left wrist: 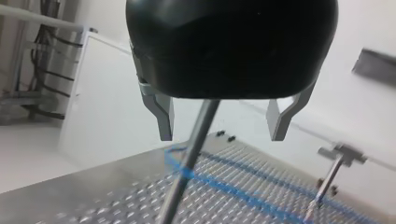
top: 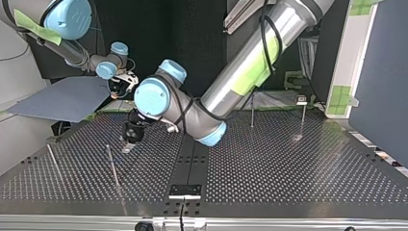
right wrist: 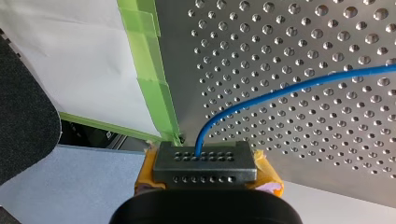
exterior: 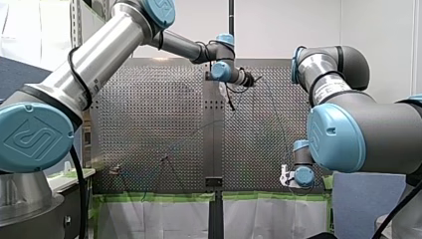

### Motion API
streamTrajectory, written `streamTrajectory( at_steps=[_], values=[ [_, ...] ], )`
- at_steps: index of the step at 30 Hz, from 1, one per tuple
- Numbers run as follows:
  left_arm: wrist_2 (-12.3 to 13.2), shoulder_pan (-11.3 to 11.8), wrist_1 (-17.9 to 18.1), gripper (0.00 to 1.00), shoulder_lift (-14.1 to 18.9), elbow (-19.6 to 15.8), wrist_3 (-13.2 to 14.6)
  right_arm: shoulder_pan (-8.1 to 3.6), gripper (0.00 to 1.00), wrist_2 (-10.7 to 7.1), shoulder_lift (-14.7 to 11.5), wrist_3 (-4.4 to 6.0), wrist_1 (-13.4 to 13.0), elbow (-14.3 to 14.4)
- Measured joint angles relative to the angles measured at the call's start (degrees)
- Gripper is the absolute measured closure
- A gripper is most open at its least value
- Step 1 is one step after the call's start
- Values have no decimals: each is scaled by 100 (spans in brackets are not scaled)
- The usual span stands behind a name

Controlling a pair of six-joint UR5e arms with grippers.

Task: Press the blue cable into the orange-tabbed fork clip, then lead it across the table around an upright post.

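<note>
The blue cable (right wrist: pixel 280 91) runs out of my right gripper (right wrist: pixel 204 161), whose yellow pads are on either side of the metal block it comes out of at the table's taped edge. It lies across the perforated table and bends around a metal post (left wrist: pixel 196 135), as the blue cable (left wrist: pixel 224 184) in the left wrist view. My left gripper (left wrist: pixel 220 136) hangs open over the table with that post seen between its metal fingers, touching neither. In the top view my left gripper (top: pixel 128 146) points down beside a thin post (top: pixel 114 166), and my right gripper (top: pixel 120 86) is at the back left. A small clip (top: pixel 300 100) tops a post at the right.
More thin posts stand on the table: one at the top view's far left (top: pixel 53 159) and one right of the middle (top: pixel 252 110). A T-headed post (left wrist: pixel 336 156) rises ahead of my left gripper. Green tape (right wrist: pixel 149 70) lines the table's edge.
</note>
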Motion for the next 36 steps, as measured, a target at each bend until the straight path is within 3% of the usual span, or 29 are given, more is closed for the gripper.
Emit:
streamTrajectory(
  at_steps=[8,16,36],
  values=[
    [385,-58,-193,2,195,1,103,0,100,0,0,0,1,0],
    [406,-106,-474,2,294,-1,436,0,100,-1,0,0,1,-1],
    [-279,-136,-543,2,297,1,1333,22,100,-1,0,-28,97,-57]
  ],
)
